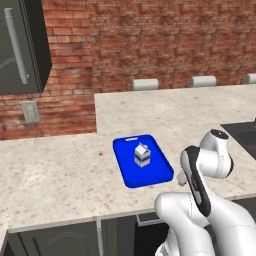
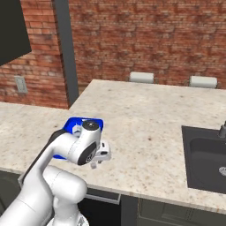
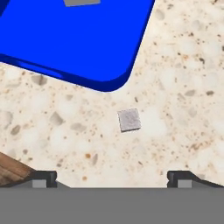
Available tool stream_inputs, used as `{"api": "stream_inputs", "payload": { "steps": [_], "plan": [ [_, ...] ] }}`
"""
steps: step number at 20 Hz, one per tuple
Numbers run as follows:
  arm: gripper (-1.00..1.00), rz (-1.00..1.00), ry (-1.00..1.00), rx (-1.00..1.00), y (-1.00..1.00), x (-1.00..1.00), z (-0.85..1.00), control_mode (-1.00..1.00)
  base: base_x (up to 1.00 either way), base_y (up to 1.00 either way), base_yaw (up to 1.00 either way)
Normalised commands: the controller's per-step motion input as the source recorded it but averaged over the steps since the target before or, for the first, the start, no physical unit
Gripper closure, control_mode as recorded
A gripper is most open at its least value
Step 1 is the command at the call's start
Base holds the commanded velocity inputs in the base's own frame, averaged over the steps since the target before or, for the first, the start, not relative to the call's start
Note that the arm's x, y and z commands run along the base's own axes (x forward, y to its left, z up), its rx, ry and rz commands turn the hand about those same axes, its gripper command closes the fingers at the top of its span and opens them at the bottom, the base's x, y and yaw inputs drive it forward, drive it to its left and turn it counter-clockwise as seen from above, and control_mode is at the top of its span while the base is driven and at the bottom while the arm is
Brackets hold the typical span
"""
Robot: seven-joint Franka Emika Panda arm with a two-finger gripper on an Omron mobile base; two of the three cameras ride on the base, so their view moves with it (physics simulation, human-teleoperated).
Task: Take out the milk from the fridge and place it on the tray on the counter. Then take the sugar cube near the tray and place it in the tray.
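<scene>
at the top left of the left base view a wall cabinet is showing its door with the bar handle. near the front edge of the table (image 1: 60,170) the tray (image 1: 127,172) is lying flat, and the milk (image 1: 142,154) is standing upright on it. just off the tray's rounded corner, the sugar cube (image 3: 129,120) is resting on the bare table. the hand (image 3: 112,178) is hanging over the cube with its fingers spread wide, pinching nothing.
</scene>
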Motion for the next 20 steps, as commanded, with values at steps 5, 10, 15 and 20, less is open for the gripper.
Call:
{"api": "stream_inputs", "payload": {
  "steps": [5,10,15,20],
  "plan": [
    [-1.0,0.0,0.03,-0.01,0.19,0.01,-0.22,-1.0,0.0,0.0,0.0],
    [-1.0,0.01,0.2,-0.04,0.11,0.33,-0.26,-1.0,0.0,0.0,0.0],
    [-1.0,0.07,0.21,0.0,0.0,0.61,-0.01,-1.0,0.0,0.0,0.0],
    [-1.0,0.12,0.02,-0.02,-0.01,0.3,-0.23,-1.0,0.0,0.0,0.0]
  ]
}}
